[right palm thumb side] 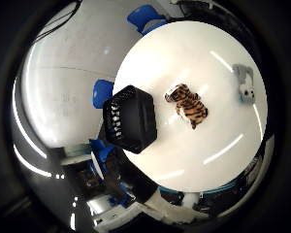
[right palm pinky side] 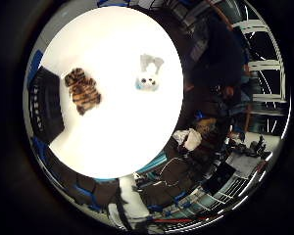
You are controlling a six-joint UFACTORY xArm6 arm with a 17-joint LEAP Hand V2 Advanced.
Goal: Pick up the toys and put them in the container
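A striped orange and black tiger plush (right palm thumb side: 188, 106) lies on the round white table (right palm thumb side: 213, 155), close to a black slatted basket (right palm thumb side: 132, 118) that stands at the table's edge. A small grey and white plush with a light blue patch (right palm pinky side: 148, 73) lies further off on the same table, apart from the tiger. Both toys look small and lie far below the palm. No part of my hand shows in either view.
Blue chairs (right palm thumb side: 103, 92) stand around the table on a dark floor. Dark clutter, a white cloth bundle (right palm pinky side: 188, 138) and shelving (right palm pinky side: 264, 73) fill the room beside the table.
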